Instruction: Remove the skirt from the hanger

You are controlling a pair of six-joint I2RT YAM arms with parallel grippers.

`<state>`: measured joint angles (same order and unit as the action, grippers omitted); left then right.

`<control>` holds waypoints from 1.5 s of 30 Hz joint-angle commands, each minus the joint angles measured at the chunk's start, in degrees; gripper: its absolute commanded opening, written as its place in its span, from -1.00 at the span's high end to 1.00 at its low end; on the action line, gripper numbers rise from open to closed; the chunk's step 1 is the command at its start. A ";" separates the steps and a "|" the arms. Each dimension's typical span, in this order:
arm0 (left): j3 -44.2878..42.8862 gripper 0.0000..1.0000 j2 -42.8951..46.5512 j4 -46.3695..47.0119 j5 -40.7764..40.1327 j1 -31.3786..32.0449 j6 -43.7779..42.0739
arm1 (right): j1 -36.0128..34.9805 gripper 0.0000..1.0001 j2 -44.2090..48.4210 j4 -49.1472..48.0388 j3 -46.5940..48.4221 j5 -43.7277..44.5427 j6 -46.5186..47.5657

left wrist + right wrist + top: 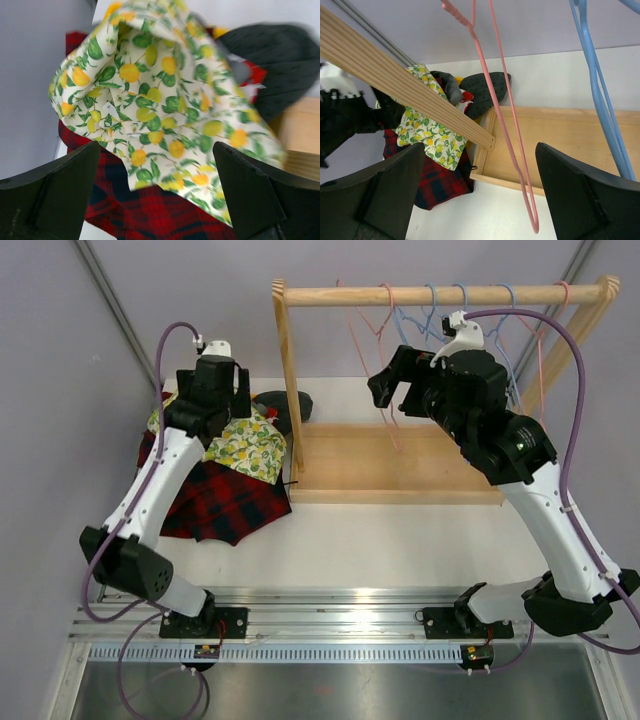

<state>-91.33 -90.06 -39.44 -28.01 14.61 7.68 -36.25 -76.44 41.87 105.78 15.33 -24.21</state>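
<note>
Left gripper spread over lemon-print skirt, apparently not touching, right gripper spread near pink hanger

both arms wore the same livery: smooth white shells on the long links of the left arm and the right arm, with matte black housings at the joints and wrists. a lilac cable ran along each one to a white plug. the fingers were broad black wedges. the small black bases were boxy.
</note>
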 commanded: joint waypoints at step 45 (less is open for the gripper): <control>45.54 -0.98 70.73 0.51 2.96 23.18 12.79 | 0.21 -0.99 61.77 -4.51 -49.53 8.05 3.55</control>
<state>-46.22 -19.14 -40.66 -23.53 37.58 19.79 -36.21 -15.00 39.70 56.80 21.98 -20.36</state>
